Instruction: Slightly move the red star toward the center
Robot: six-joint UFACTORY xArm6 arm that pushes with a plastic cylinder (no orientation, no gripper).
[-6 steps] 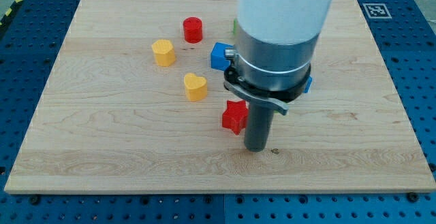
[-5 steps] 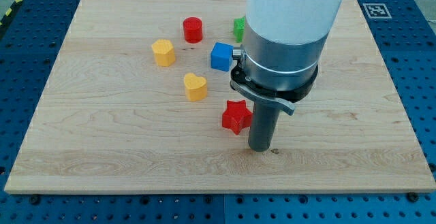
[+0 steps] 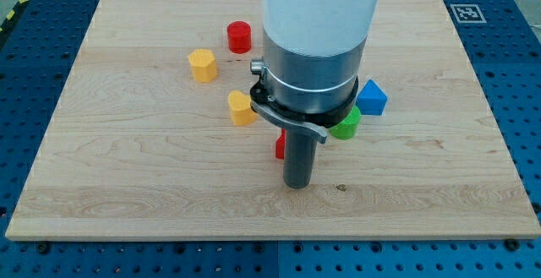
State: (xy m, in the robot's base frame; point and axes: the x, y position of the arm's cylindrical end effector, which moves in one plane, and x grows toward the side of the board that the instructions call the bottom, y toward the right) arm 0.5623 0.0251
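The red star (image 3: 279, 146) lies near the middle of the wooden board (image 3: 127, 168), mostly hidden behind my rod; only a red sliver shows at the rod's left side. My tip (image 3: 297, 185) rests on the board just below and to the right of the star, touching or nearly touching it. The arm's wide body covers the board's centre.
A red cylinder (image 3: 239, 36) sits at the upper middle. A yellow block (image 3: 202, 64) lies left of it. A yellow heart (image 3: 240, 108) is partly hidden by the arm. A blue block (image 3: 371, 98) and a green block (image 3: 346, 125) show to the arm's right.
The arm and my tip have moved left, now covering most of the red star and the blue cube above it. The blue and green blocks on the right have come into sight.
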